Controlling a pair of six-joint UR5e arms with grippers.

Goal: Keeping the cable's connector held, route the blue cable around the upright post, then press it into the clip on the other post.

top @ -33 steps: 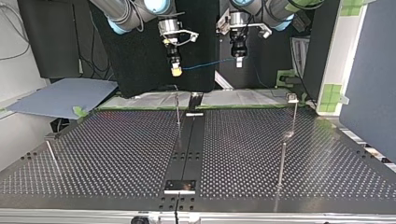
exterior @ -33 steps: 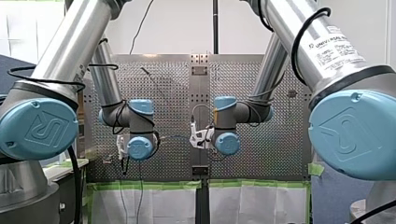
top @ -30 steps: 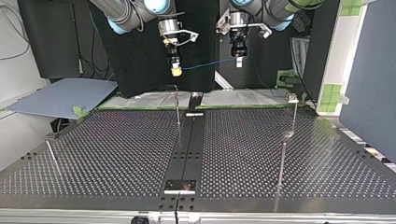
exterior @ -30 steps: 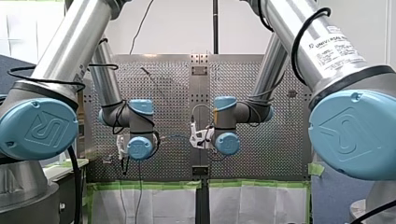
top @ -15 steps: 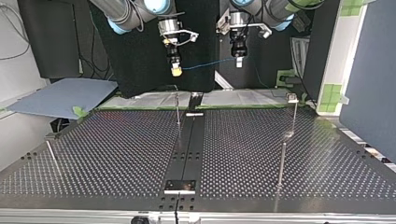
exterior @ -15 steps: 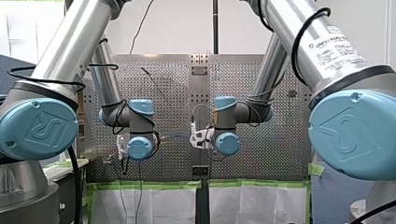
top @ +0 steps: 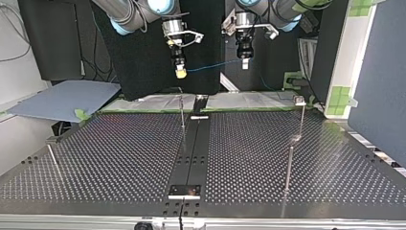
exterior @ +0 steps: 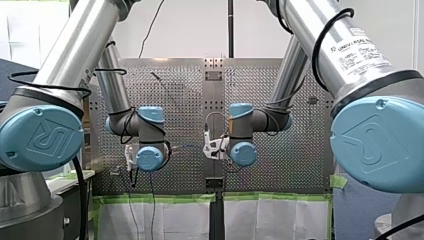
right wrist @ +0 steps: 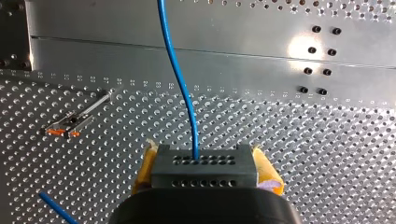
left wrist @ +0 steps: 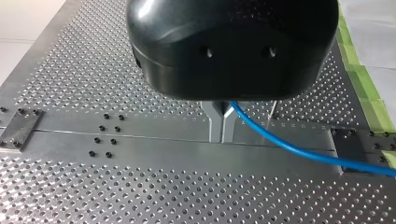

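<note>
1. Though the work hangs high above it, the perforated table (top: 119, 158) spreads widest, its thin upright post (top: 182, 117) near the middle serving as marker.
2. Right gripper (top: 180, 73) sits almost straight above that post, yellow pads (right wrist: 147, 169) clamped on the black connector (right wrist: 204, 165).
3. Left gripper (left wrist: 221, 133), above and off to the post's side nearer the clip post (top: 300, 100), has its metal fingers (left wrist: 215, 126) pinched shut on the blue cable (top: 213, 65).
4. Strung between both grippers, clear above the post, the cable looks light, thin and floppy, probably slick; best pinched close to where it must bend.

Silver arms (exterior: 75, 45), blue joint caps (exterior: 40, 137), black cables (exterior: 325, 35)
</note>
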